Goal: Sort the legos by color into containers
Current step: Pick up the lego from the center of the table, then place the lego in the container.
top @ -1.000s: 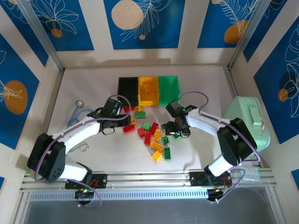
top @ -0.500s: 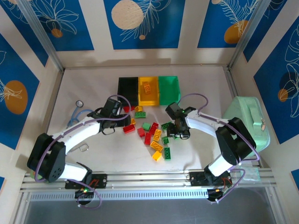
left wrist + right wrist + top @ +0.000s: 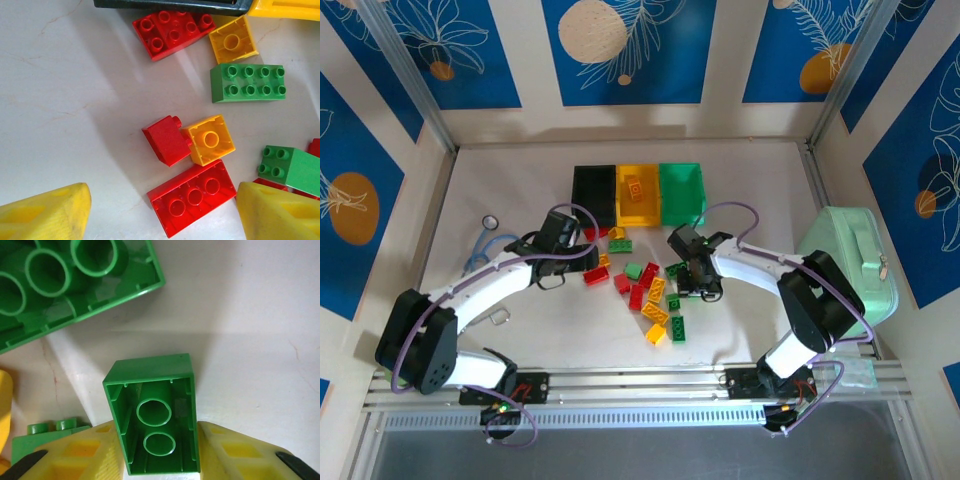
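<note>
From above, the right gripper [image 3: 698, 285] is at the pile's [image 3: 650, 292] three o'clock edge, the green bin [image 3: 682, 190] at its twelve o'clock; left wrist, the left gripper [image 3: 160, 201] stands open over a red brick [image 3: 192, 204]; right wrist, fingers [image 3: 240, 460] pinch an upturned green brick [image 3: 152, 407], long axis twelve-to-six.

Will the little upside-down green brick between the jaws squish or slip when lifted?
Probably no squish: the green brick looks like hard plastic. It is hollow underneath, so likely light. Its sides look smooth, so it might slip if the jaws squeeze weakly.
</note>
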You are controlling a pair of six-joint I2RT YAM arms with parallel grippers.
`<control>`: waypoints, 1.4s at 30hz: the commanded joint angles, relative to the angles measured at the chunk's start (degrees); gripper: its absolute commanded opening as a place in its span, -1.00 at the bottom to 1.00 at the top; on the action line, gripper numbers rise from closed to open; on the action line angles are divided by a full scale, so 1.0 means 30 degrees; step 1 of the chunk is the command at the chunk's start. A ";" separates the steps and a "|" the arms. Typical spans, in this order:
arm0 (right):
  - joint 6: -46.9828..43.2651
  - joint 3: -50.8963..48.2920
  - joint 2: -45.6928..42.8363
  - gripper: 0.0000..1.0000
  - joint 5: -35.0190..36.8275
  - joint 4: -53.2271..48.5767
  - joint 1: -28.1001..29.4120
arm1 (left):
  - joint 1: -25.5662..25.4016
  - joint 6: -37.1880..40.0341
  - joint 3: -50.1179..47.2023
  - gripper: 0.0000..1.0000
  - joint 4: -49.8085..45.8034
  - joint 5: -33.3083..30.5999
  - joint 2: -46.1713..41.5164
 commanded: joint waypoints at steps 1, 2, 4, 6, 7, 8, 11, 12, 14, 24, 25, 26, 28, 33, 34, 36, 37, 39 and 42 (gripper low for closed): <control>0.0368 0.0720 -0.0147 -0.21 0.0393 -0.1068 0.0358 | -0.0100 -0.0088 -0.0296 0.52 -0.0262 -0.0340 -0.0477; 0.0389 0.0859 -0.0262 -0.22 0.0428 -0.1215 0.0420 | -0.0100 -0.0088 -0.0317 0.52 -0.0260 -0.0340 -0.0499; 0.0422 0.1172 -0.0503 -0.22 0.0562 -0.1503 0.0512 | -0.0093 -0.0037 -0.0332 0.52 -0.0296 -0.0369 -0.0541; 0.0422 0.1581 -0.0789 -0.23 0.0709 -0.1813 0.0571 | -0.0100 0.0011 -0.0416 0.51 -0.0256 -0.0347 -0.0648; 0.0372 0.1784 -0.0903 -0.23 0.0752 -0.1950 0.0593 | -0.0100 0.0126 -0.0474 0.51 -0.0158 -0.0269 -0.0692; 0.0313 0.2018 -0.0997 -0.23 0.0818 -0.2050 0.0584 | -0.0100 0.0197 -0.0557 0.51 -0.0058 -0.0201 -0.0771; -0.0022 0.2824 -0.1024 -0.24 0.0993 -0.2316 0.0518 | -0.0122 0.0236 -0.0897 0.52 0.0199 -0.0151 -0.1041; -0.0179 0.3215 -0.0922 -0.24 0.1098 -0.2467 0.0460 | -0.0115 0.0289 -0.1018 0.51 0.0295 -0.0056 -0.1187; -0.0516 0.3965 -0.0684 -0.24 0.1223 -0.2698 0.0272 | -0.0166 0.0351 -0.1274 0.51 0.0527 0.0012 -0.1454; -0.2709 0.8627 0.1331 -0.24 0.1221 -0.3645 -0.1066 | -0.0596 0.0414 -0.2823 0.52 0.1015 0.0012 -0.3410; -0.2888 0.9027 0.1576 -0.25 0.1102 -0.3691 -0.1269 | -0.0623 0.0383 -0.2955 0.52 0.1059 -0.0014 -0.3613; -0.3098 0.9484 0.1891 -0.25 0.0931 -0.3701 -0.1505 | -0.0641 0.0359 -0.3119 0.52 0.1101 0.0005 -0.3821; -0.3503 1.0382 0.2459 -0.24 0.0653 -0.3708 -0.1967 | -0.0696 0.0246 -0.3414 0.52 0.1189 0.0010 -0.4206; -0.4324 1.2651 0.4200 -0.25 -0.0156 -0.3733 -0.3291 | -0.0883 -0.0053 -0.4088 0.52 0.1591 0.0217 -0.5016; -0.4455 1.3099 0.4581 -0.25 -0.0302 -0.3741 -0.3526 | -0.0915 -0.0115 -0.4156 0.51 0.1612 0.0244 -0.5135; -0.4694 1.4070 0.5428 -0.25 -0.0585 -0.3890 -0.3937 | -0.1017 -0.0150 -0.4272 0.51 0.1561 0.0246 -0.5282; -0.4770 1.4612 0.5894 -0.26 -0.0662 -0.4054 -0.4124 | -0.1066 -0.0157 -0.4276 0.51 0.1513 0.0203 -0.5341; -0.4894 1.5431 0.6693 -0.26 -0.0663 -0.4232 -0.4381 | -0.1186 -0.0233 -0.4258 0.51 0.1376 0.0131 -0.5374; -0.5024 1.6737 0.7906 -0.26 -0.0585 -0.4599 -0.4621 | -0.1390 -0.0402 -0.4269 0.51 0.1344 0.0042 -0.5509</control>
